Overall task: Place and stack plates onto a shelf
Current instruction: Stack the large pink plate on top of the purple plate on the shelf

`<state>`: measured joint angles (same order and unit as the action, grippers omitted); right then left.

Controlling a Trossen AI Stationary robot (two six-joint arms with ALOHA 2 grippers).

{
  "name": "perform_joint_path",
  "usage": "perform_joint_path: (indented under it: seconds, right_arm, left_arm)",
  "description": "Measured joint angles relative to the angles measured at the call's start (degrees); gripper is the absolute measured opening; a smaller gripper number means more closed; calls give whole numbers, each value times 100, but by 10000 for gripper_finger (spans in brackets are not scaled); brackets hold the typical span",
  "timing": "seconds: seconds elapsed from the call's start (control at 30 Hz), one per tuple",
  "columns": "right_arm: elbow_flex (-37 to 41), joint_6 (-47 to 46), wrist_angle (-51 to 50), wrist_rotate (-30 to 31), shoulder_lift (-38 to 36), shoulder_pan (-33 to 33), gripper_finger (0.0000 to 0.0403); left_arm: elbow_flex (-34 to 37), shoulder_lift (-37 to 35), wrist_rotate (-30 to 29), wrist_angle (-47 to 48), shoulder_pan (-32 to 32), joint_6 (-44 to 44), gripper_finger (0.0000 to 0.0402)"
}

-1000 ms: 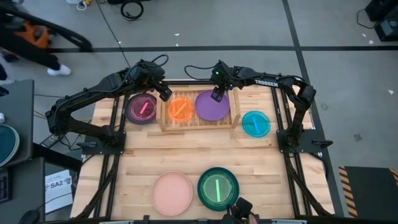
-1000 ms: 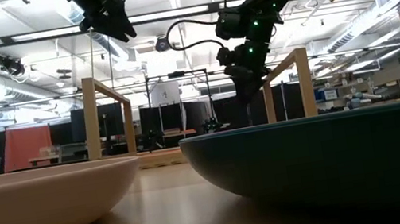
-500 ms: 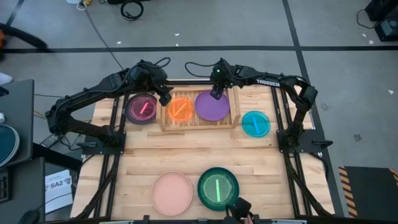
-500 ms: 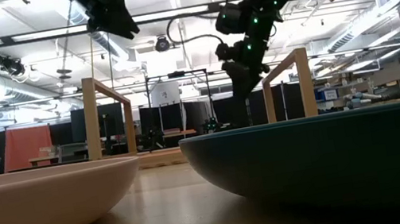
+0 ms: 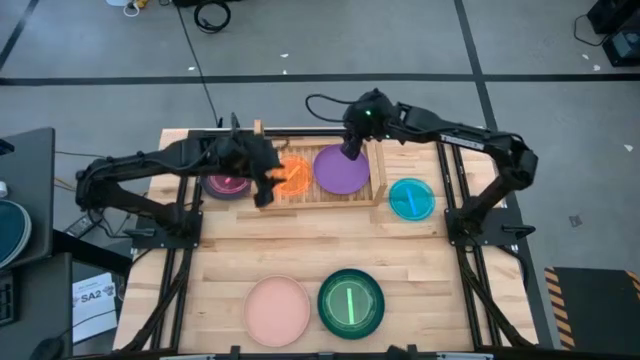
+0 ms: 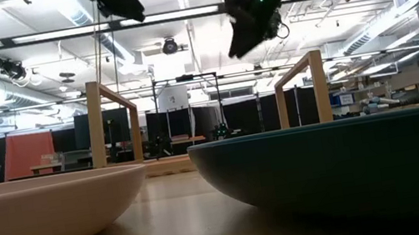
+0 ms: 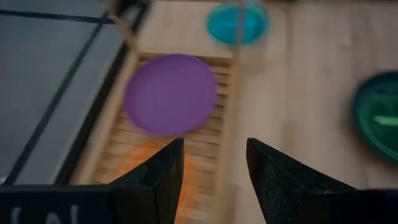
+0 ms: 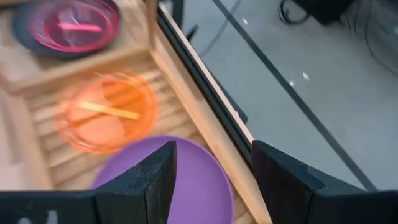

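The shelf (image 5: pixel 378 180) holds the orange plate (image 5: pixel 295 175) and the purple plate (image 5: pixel 342 170) side by side on its slats. The maroon plate (image 5: pixel 226 183) lies left of the shelf and the cyan plate (image 5: pixel 411 198) right of it, both on the table. The pink plate (image 5: pixel 277 310) and the green plate (image 5: pixel 351 302) lie near the table's near edge. My left gripper (image 7: pixel 214 146) hangs open above the orange plate's left side (image 5: pixel 265 185). My right gripper (image 8: pixel 212 149) is open, high above the purple plate's far rim (image 5: pixel 352 150).
The shelf's two upright side boards (image 6: pixel 96 123) (image 6: pixel 319 87) stand at its ends. Bare tabletop (image 5: pixel 320 240) stretches between the shelf and the two near plates. In the low view the pink plate (image 6: pixel 39 212) and the green plate (image 6: pixel 343 164) fill the foreground.
My left gripper has moved from behind the shelf's left end toward the near edge, over the orange plate's left side. My right gripper has risen above the purple plate's far rim and tipped. No plate has moved.
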<state>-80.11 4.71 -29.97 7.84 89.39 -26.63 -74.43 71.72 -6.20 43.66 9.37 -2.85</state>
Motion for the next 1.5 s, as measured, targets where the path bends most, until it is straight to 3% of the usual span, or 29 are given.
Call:
perform_joint_path:
  seconds: [0.27,0.53,0.8,0.97,1.2,1.5]
  right_arm:
    - [0,0,-206,-2,-543,818,213]
    - [-1,-2,-280,-5,-607,1774,213]
    - [-3,-2,-300,-7,-434,2456,213]
    - [-3,-2,-287,-4,-411,2688,213]
    - [-3,-2,-270,-6,-411,2843,213]
    - [-3,-2,-269,-4,-411,2890,213]
  left_arm:
    - [0,0,2,791,-1192,1279,181]
    - [0,0,-29,1489,-2504,3211,181]
    - [0,146,-670,1614,-3786,5452,181]
    - [7,591,-808,1696,-4405,6645,181]
    - [7,1430,-793,1740,-4909,7526,181]
    - [7,2531,-323,1826,-5106,7872,181]
